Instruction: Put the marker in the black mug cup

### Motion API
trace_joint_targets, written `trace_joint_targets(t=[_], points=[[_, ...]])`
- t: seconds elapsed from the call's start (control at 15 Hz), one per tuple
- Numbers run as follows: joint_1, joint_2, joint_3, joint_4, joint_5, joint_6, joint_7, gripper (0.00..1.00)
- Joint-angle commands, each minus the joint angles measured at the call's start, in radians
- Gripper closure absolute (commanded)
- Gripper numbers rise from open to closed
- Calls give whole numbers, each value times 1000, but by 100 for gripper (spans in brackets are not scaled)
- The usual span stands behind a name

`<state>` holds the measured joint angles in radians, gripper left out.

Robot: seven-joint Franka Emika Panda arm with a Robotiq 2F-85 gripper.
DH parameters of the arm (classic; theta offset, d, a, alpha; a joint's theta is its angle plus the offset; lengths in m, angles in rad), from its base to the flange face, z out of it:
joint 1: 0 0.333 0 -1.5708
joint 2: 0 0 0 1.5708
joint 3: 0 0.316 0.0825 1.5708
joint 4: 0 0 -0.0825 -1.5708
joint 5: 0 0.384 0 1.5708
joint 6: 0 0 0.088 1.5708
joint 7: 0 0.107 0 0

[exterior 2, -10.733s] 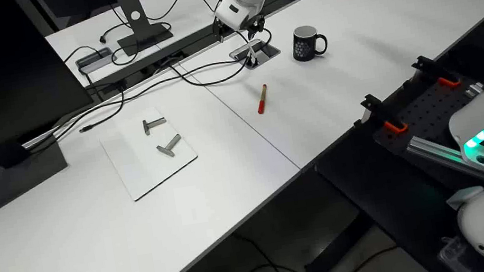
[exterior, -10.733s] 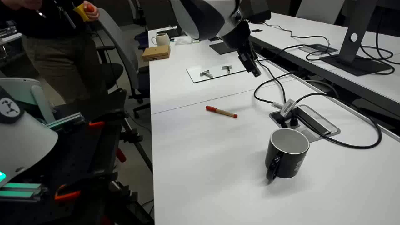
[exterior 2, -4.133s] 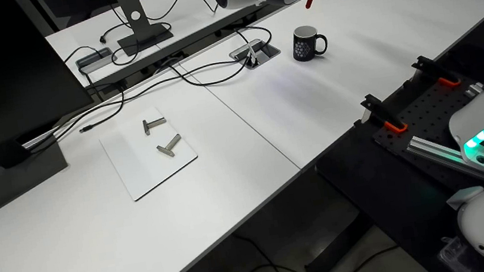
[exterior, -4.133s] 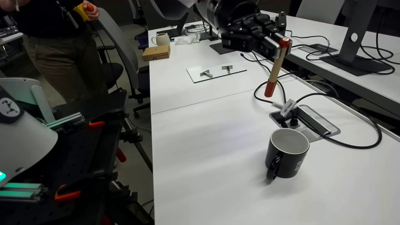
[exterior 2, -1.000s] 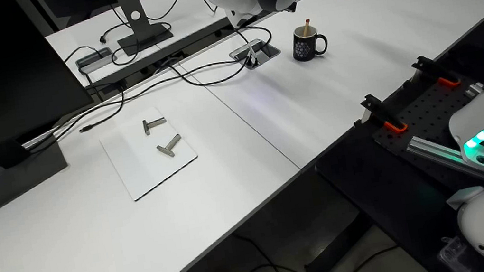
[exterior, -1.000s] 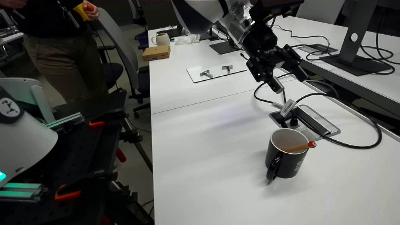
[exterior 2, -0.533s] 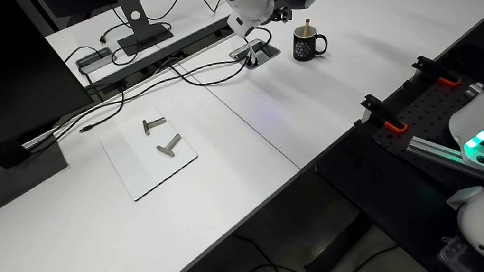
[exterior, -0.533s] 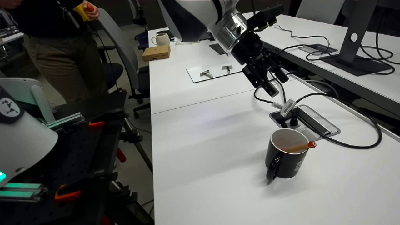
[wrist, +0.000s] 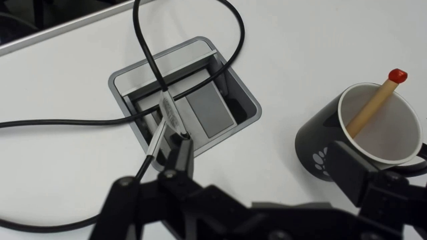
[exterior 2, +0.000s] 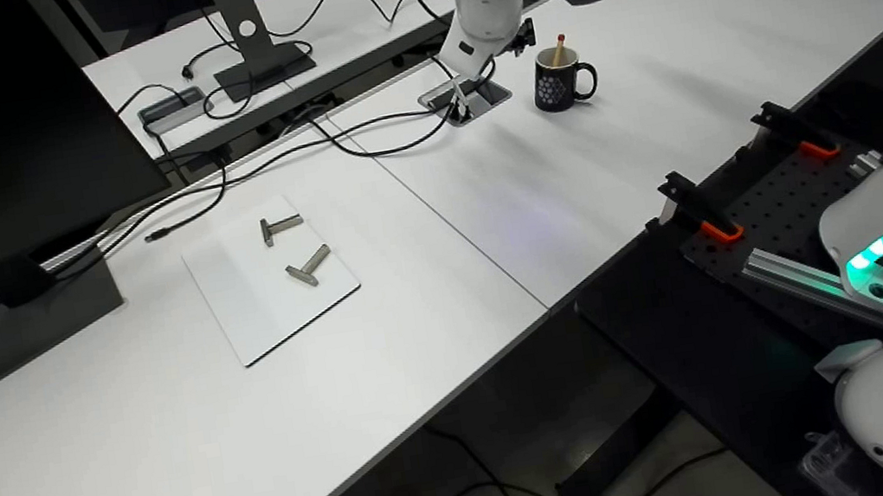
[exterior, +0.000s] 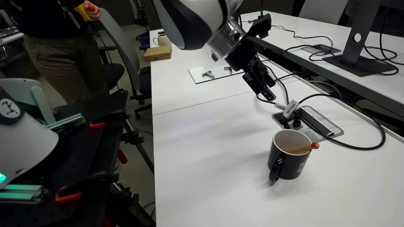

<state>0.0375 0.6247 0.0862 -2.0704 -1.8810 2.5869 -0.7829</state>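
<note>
While the marker [wrist: 372, 108] leans inside the black mug cup [wrist: 313, 140], my gripper [wrist: 265, 163] hangs over the table [wrist: 277, 50], apart from both. Fingers [wrist: 348, 173] spread wide, grasping nothing. Marker: shaft slanted, lower end out of sight behind the cup wall, one red tip standing out past the rim. Cup: upright, handle at the lower right of the wrist view, pale inside showing beside the shaft.

Room on the cup side: a strip of white table separates the cup from the socket box [wrist: 217, 140], and a broader stretch runs from the cup to the long edge with the clamps [exterior 2: 697, 201]. In the wrist view one finger overlaps the cup wall by line of sight only; in an exterior view I stand off from it.

Room on the socket side: tighter. Black cables [wrist: 60, 122] loop over the box, and my other finger lines up with a cable tag [wrist: 171, 113]; clearance there I cannot tell. Past the box the table ends at a silver edge strip [wrist: 66, 27].

Well apart from the cup, a white board [exterior 2: 240, 304] carries two metal T-shaped pieces [exterior 2: 310, 269].
</note>
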Motion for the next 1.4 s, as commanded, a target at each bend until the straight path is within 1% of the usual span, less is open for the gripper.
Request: trace_joint_targets(t=[0.0,0.2,0.27,0.33,0.53,0.73,0.87,0.93,1.13,1.2,1.27,1.33], points=[[12,0,-11,2,6,5,-1,0],[15,0,-10,2,7,4,0,0],[-2,1,-7,12,-100,94,-1,0],[-3,-2,-10,11,-155,124,-4,0],[-8,-7,-24,5,-308,212,-18,0],[-5,6,-43,12,-428,293,-48,0],[-9,18,-42,20,-530,336,-44,0],[-31,24,-18,17,-583,341,-49,0],[-56,39,24,13,-762,355,-35,0],[-32,38,10,14,-802,351,6,0],[-127,27,120,-1,-722,301,-79,0],[-45,33,22,2,-729,325,-26,0]])
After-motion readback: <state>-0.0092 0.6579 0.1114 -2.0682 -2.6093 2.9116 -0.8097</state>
